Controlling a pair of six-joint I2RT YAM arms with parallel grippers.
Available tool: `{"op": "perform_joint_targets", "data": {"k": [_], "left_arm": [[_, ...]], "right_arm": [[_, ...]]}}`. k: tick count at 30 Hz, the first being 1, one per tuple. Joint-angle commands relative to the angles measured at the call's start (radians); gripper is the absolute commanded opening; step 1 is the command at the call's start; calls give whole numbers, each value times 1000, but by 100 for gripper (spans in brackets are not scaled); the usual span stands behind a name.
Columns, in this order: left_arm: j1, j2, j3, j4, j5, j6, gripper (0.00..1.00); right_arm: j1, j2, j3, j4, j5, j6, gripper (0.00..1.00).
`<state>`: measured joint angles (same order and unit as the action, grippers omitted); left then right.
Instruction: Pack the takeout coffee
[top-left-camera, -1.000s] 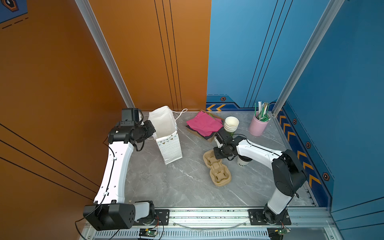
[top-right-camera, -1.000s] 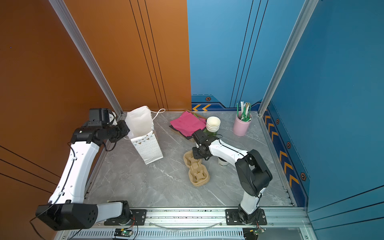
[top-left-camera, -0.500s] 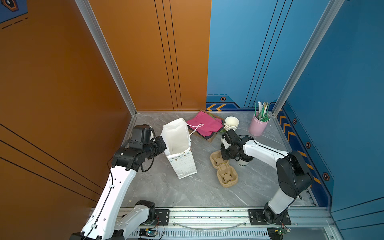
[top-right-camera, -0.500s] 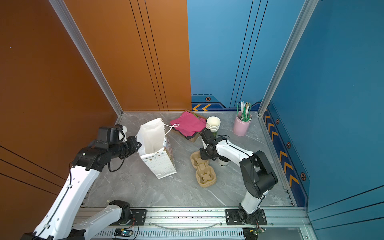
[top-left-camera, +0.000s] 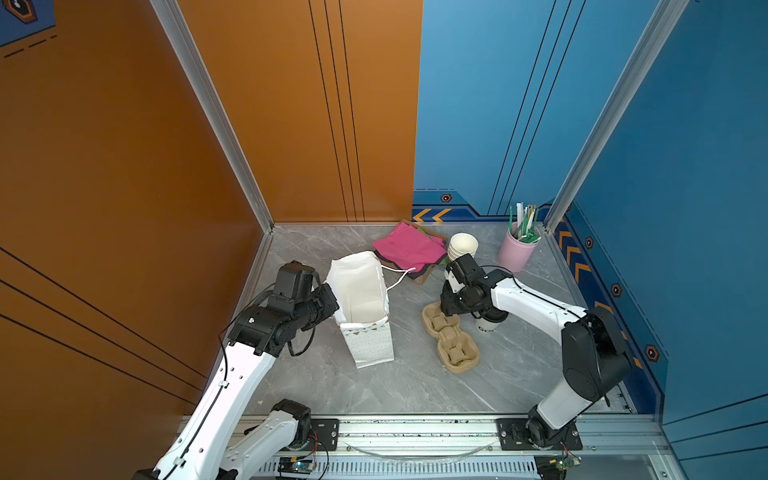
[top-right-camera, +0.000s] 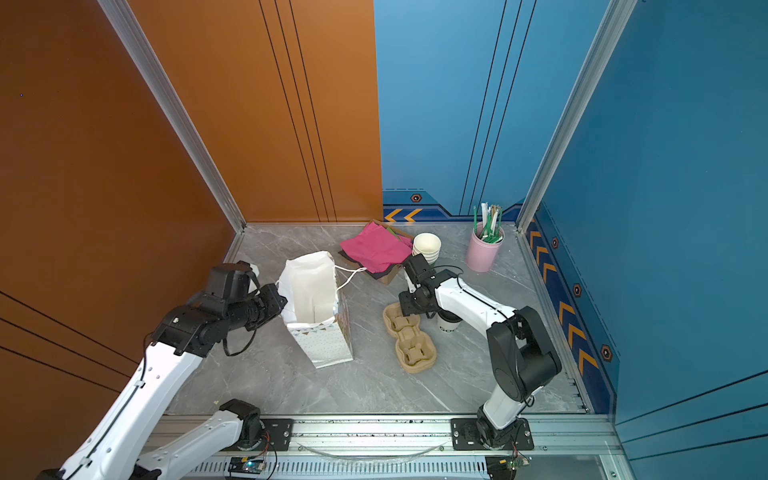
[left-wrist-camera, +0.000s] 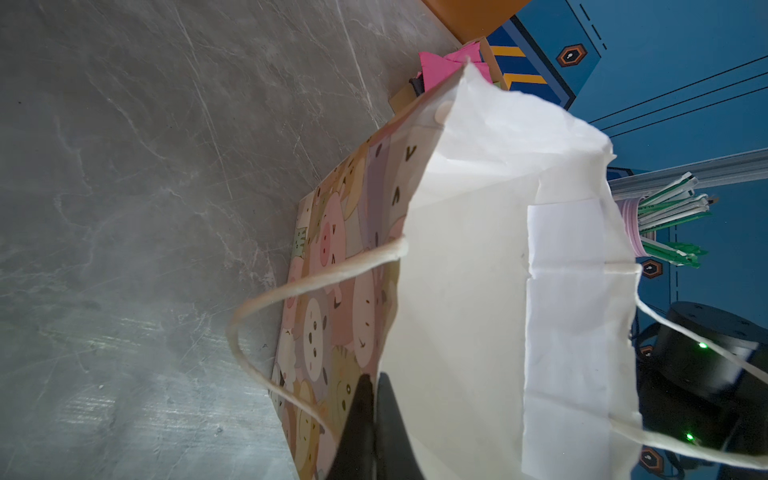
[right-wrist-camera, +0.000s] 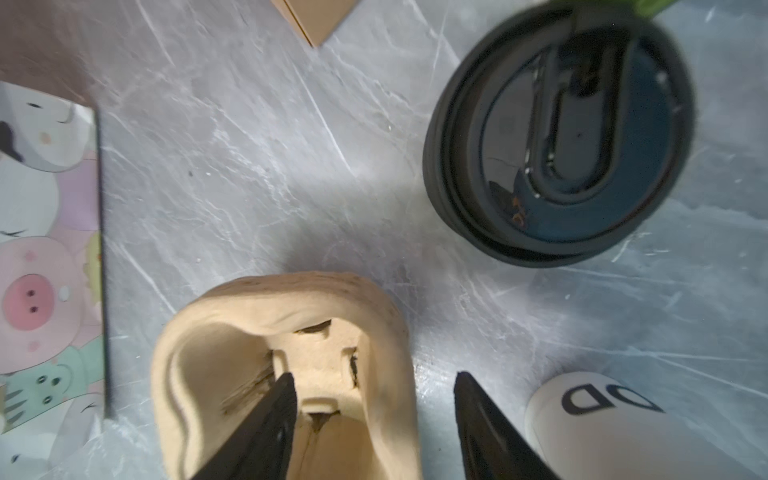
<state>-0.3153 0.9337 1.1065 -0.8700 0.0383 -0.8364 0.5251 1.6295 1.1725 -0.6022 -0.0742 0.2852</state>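
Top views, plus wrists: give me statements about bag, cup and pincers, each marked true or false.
1. The left pincer is shut on the rim of the white cartoon-print paper bag. True.
2. The right pincer grips the black-lidded white paper cup. False: it is open, over the brown pulp cup carrier.
3. That cup sits in the carrier. False: it stands on the grey table beside it.
4. The pink cup holds green and white straws. True.

bag (top-left-camera: 365, 291): matt paper | takeout coffee (right-wrist-camera: 598, 419): smooth paper | cup tray (top-left-camera: 451, 338): rough pulp | lids (right-wrist-camera: 557, 137): glossy plastic | tabletop (top-left-camera: 395, 386): polished stone-look
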Motion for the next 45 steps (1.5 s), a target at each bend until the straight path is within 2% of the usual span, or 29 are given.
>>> {"op": "perform_joint_targets", "data": {"k": [1, 6, 13, 24, 42, 45], "left_arm": [[-8, -10, -32, 16, -39, -19, 0], [-9, -1, -52, 39, -27, -25, 0], [-11, 2, -65, 72, -21, -34, 0], [-11, 8, -66, 87, -18, -32, 0], [-14, 19, -69, 104, -14, -30, 0], [-14, 20, -69, 104, -15, -30, 0]], "right_arm": [[48, -80, 56, -71, 79, -9, 66], [108, -155, 44, -149, 164, 10, 66], [156, -192, -45, -189, 177, 53, 63], [170, -165, -125, -186, 148, 77, 60], [170, -88, -130, -139, 65, 85, 52], [201, -89, -126, -136, 58, 88, 52]]}}
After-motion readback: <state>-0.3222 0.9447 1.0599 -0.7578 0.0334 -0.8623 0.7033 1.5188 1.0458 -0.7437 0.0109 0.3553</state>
